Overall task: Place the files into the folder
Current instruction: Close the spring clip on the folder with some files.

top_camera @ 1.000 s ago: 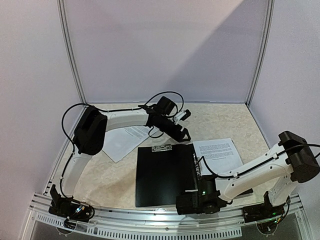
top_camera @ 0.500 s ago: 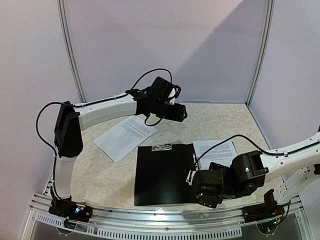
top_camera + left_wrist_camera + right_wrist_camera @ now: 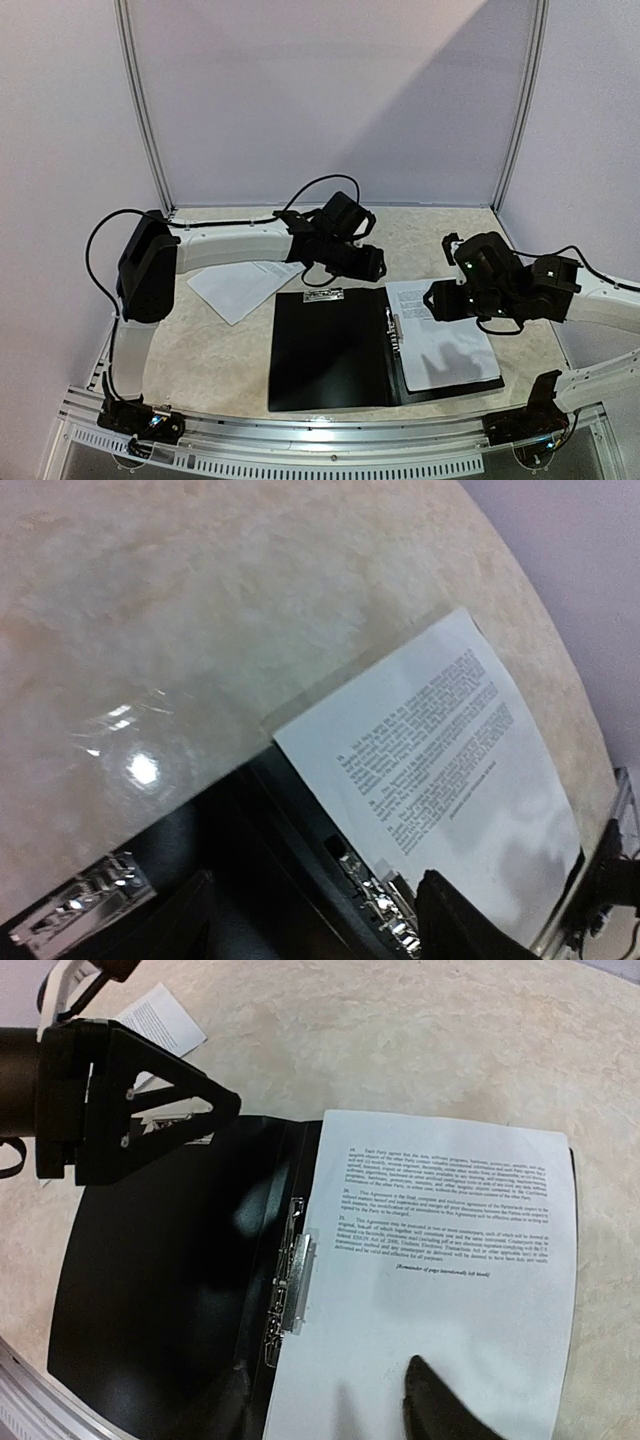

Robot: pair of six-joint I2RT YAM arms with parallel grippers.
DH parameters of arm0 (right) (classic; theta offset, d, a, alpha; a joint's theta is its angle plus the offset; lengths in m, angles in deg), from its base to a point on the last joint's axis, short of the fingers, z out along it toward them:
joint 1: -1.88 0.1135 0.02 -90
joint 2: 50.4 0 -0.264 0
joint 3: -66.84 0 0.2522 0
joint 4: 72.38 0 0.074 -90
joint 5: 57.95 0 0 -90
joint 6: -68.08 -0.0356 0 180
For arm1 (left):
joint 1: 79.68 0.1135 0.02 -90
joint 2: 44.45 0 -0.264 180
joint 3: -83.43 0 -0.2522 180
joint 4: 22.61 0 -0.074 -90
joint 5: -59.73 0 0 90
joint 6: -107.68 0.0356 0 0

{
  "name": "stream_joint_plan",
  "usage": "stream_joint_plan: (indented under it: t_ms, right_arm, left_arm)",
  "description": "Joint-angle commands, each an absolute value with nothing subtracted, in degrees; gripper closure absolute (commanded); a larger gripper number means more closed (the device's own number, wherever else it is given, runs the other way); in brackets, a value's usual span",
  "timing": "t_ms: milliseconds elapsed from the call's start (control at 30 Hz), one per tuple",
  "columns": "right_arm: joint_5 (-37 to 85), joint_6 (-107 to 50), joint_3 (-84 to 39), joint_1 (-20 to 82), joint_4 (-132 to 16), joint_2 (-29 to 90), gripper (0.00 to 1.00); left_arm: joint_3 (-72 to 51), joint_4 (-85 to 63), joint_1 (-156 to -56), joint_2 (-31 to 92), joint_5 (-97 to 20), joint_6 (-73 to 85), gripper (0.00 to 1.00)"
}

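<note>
The flat black folder [image 3: 320,350] lies open on the speckled beige table [image 3: 215,350], low in the middle of the top view. One white printed sheet [image 3: 445,340] lies on its right half. Another white sheet [image 3: 235,285] lies on the table at the left. The left gripper [image 3: 372,265] and the right gripper [image 3: 432,300] hang above, fingers apart, holding nothing.
</note>
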State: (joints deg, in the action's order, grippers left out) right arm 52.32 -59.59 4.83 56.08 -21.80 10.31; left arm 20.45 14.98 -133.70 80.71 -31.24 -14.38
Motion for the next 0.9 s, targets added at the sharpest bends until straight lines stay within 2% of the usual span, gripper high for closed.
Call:
stream_joint_plan:
  t_ms: [0, 33, 100, 233, 567, 867]
  right_arm:
    - [45.38, -61.45, 4.83, 51.54, -25.31, 15.19, 0.59]
    - [43.17, -61.60, 6.04, 49.61, -27.01, 15.82, 0.69]
    - [37.48, -61.68, 9.44, 44.85, -30.59, 16.30, 0.80]
    - [28.80, -59.81, 15.85, 39.26, -39.65, 16.95, 0.91]
    - [23.42, -56.50, 24.53, 37.21, -52.48, 18.36, 0.97]
    - [22.03, -56.96, 27.20, 35.82, -54.53, 22.36, 0.99]
  left_arm:
    - [12.77, 0.47, -131.12, 80.21, -48.58, -18.16, 0.31]
    - [11.56, -1.51, -130.88, 80.34, -50.52, -17.53, 0.30]
    - [10.08, -3.03, -130.85, 80.76, -51.43, -14.75, 0.28]
    - [8.53, -6.35, -130.83, 82.25, -54.25, -11.70, 0.26]
    - [6.51, -13.32, -130.79, 86.84, -57.85, -12.23, 0.28]
    - [6.57, -15.53, -130.92, 89.29, -62.18, -12.25, 0.30]
